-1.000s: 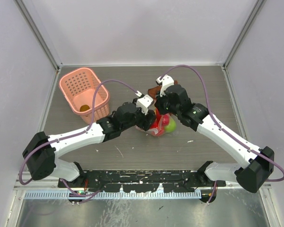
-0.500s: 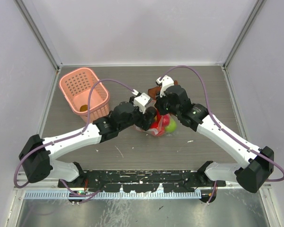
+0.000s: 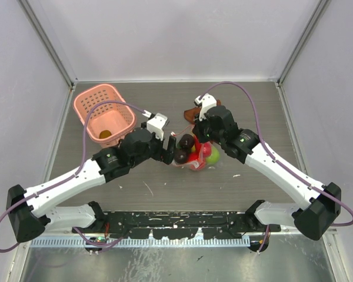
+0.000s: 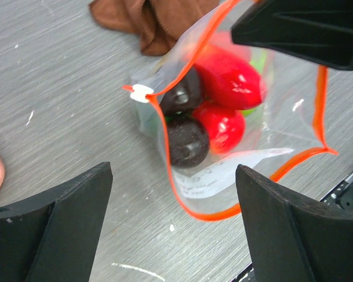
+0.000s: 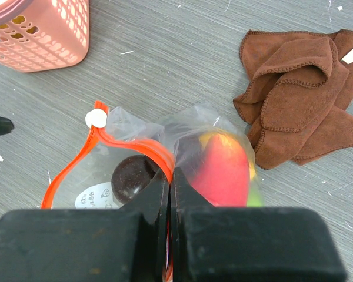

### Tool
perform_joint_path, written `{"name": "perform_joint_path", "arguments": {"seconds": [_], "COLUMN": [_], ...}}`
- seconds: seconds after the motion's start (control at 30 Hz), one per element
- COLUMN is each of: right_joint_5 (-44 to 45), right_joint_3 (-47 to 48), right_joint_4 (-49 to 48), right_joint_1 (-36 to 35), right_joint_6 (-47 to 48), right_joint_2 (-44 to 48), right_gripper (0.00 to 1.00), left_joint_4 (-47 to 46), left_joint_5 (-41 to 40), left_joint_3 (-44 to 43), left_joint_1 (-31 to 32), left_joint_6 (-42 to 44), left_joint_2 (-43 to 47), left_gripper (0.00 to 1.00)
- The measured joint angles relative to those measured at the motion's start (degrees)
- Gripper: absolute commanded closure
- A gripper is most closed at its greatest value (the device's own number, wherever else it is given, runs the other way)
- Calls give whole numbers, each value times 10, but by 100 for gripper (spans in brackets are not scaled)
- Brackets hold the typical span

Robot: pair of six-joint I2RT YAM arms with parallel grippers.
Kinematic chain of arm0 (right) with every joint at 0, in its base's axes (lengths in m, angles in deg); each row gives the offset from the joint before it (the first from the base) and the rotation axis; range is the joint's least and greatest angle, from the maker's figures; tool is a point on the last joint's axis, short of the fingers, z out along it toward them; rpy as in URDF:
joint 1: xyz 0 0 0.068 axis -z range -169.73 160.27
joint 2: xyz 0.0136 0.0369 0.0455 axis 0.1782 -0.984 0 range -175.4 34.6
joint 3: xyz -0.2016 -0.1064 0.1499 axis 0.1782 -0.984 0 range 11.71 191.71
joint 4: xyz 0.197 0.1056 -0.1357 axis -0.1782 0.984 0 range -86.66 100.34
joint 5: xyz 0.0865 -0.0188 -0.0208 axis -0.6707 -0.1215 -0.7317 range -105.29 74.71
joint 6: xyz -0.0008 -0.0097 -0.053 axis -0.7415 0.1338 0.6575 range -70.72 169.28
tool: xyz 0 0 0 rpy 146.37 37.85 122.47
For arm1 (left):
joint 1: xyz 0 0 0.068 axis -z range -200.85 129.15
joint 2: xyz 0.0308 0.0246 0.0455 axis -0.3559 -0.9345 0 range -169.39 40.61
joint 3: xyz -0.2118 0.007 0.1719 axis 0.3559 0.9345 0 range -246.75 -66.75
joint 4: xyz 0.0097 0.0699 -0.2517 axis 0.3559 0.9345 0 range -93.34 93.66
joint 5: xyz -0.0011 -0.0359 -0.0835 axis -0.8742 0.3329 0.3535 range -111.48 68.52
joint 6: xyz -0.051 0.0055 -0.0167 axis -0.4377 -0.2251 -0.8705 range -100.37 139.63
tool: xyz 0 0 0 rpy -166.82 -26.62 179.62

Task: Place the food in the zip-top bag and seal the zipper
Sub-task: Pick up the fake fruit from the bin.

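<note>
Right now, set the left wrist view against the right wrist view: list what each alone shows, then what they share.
Left wrist only: the left claw, open and empty, and a second dark fruit inside the zip-top bag. Right wrist only: the perforated wall of the pink basket and the white tag on the brown cloth. Both: the right claw at the zipper, the bag's open mouth, a red fruit, one dark fruit, the cloth.

Bare bench (image 3: 165, 188) is found between the left hand (image 3: 168, 151) and the mouth of the zip-top bag (image 3: 195, 157). Passage behind is blocked by a brown cloth (image 5: 300, 88), and far-left by a basket (image 3: 122, 136).
</note>
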Motion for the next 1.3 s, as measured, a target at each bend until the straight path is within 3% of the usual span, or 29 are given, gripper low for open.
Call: {"name": "perform_joint_path", "arguments": {"seconds": [0.13,0.37,0.67,1.03,1.17,1.3], "right_joint_5": [0,-5,-10,-19,-24,-30], "right_joint_3": [-1,-12,-27,-37,-38,-39], "right_joint_4": [-2,-12,-30,-37,-39,-40], "right_joint_1": [0,0,0,0,0,0], "right_joint_6": [0,0,3,12,16,18], "right_joint_2": [0,4,10,19,20,20], "right_gripper": [100,100,100,100,100,100], "left_joint_4": [61,165,288,360,374,393], "left_joint_5": [-32,-61,-56,39,59,69], "left_joint_3": [-11,-50,-150,-286,-335,-392], "left_joint_1": [-2,-47,-255,-454,-496,-505], "left_joint_6": [-13,-14,-7,25,38,57], "left_joint_2": [12,30,21,-166,-242,-308], "left_gripper": [1,2,2,1,3,11]}}
